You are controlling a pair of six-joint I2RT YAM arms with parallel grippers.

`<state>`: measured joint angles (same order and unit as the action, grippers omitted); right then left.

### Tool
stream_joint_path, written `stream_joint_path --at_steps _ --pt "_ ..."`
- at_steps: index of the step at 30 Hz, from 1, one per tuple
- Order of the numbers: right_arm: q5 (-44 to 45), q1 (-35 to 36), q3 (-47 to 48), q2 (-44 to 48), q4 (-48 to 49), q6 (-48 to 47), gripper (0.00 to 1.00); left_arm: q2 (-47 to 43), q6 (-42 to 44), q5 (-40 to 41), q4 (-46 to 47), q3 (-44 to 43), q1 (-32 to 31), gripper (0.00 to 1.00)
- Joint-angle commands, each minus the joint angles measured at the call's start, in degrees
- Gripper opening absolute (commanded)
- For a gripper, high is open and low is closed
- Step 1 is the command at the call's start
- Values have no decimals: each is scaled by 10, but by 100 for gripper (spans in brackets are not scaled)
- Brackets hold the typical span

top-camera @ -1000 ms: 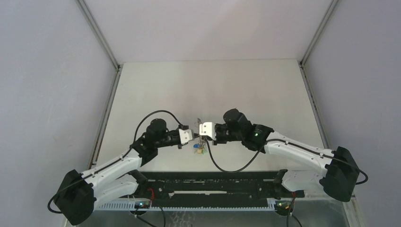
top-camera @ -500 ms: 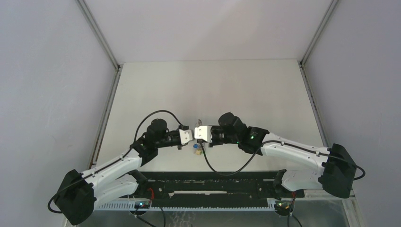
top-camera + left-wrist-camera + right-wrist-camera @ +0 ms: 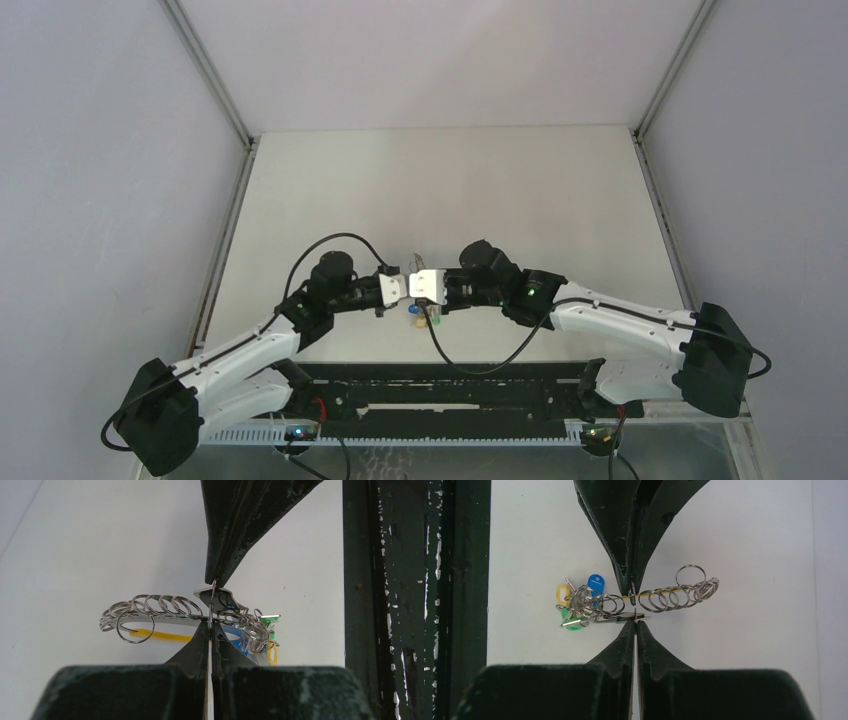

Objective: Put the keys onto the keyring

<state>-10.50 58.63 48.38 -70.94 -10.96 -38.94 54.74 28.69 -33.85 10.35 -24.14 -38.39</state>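
Note:
Both grippers meet tip to tip over the middle of the table. My left gripper [image 3: 403, 287] [image 3: 210, 624] is shut on a thin wire loop of the keyring [image 3: 165, 611], a silvery band strung with several small rings over a yellow-orange strip. Blue [image 3: 595, 580], yellow and green [image 3: 569, 621] tags hang at one end; the bunch also shows in the top view [image 3: 417, 313]. My right gripper [image 3: 420, 284] [image 3: 635, 623] is shut at a flat dark-and-silver piece seen edge-on, the key [image 3: 620, 616], pressed against the ring. The key's head is mostly hidden.
A black rail [image 3: 450, 385] runs along the near table edge between the arm bases. Metal frame posts [image 3: 210, 75] stand at the back corners. A black cable [image 3: 470, 360] loops under the right wrist.
My right gripper has moved a little left, closing the gap to the left gripper. The hanging tags stayed about where they were. The left arm has stayed put.

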Motion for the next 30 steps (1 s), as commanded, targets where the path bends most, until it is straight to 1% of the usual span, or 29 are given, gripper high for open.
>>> stream_joint_path --at_steps 1,21,30 --pt "11 7 24 -1 5 -7 0 -9 6 -11 25 -48 -2 0" --pt "-6 10 25 -5 12 -10 0 -11 8 -28 29 -48 -5 0" --pt "-17 10 37 -12 -7 -11 0 -11 8 -28 31 -48 -5 0"
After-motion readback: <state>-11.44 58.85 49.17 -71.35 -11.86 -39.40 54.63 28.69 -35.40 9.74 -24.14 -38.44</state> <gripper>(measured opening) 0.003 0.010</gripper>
